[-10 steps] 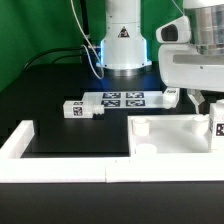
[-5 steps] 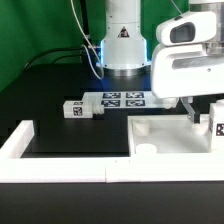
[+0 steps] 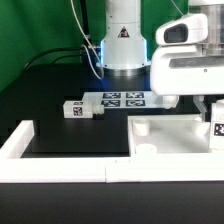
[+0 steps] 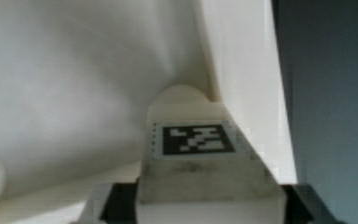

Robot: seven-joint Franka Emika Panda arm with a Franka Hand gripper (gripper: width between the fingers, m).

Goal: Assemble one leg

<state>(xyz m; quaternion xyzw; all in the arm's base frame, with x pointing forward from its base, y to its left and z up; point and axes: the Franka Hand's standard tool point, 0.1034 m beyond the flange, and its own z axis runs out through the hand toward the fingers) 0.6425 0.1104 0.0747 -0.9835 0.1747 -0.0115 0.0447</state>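
My gripper (image 3: pixel 210 108) is at the exterior view's right, over the large flat white panel (image 3: pixel 165 132). It is shut on a leg (image 3: pixel 218 127), a white post whose black-and-white tag shows at the frame edge. In the wrist view the leg (image 4: pixel 197 150) sits between the two black fingers (image 4: pixel 119 206), with its tag facing the camera. Its far end points into the panel's inner corner (image 4: pixel 87 70) beside a raised rim. I cannot tell if the end touches the panel.
The marker board (image 3: pixel 122 99) lies mid-table in front of the arm's base (image 3: pixel 122 45). Another leg (image 3: pixel 75 109) lies at its left, and one (image 3: pixel 170 98) peeks out at its right. A white rimmed frame (image 3: pixel 20 140) runs along the front.
The gripper body has shifted a little toward the exterior view's left. The fingers have closed on the leg.
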